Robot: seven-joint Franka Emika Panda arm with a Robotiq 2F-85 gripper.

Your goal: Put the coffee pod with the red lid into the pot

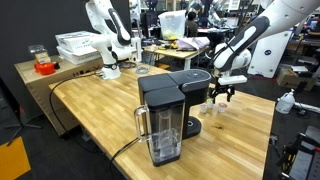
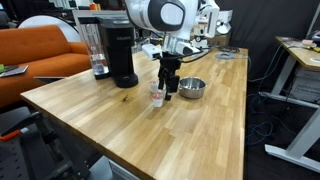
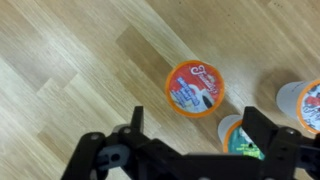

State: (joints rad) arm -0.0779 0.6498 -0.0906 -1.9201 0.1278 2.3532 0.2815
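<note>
The coffee pod with the red-orange lid stands upright on the wooden table, seen from above in the wrist view. My gripper is open and hovers just above the pods, its fingers to either side and a little short of the red-lidded pod. In both exterior views the gripper points down over the pods. The small metal pot sits on the table right beside the gripper.
A green-lidded pod lies under the right finger, and another pod stands at the right edge. A black coffee machine stands on the table near the pods. A white bottle is beyond the table's edge.
</note>
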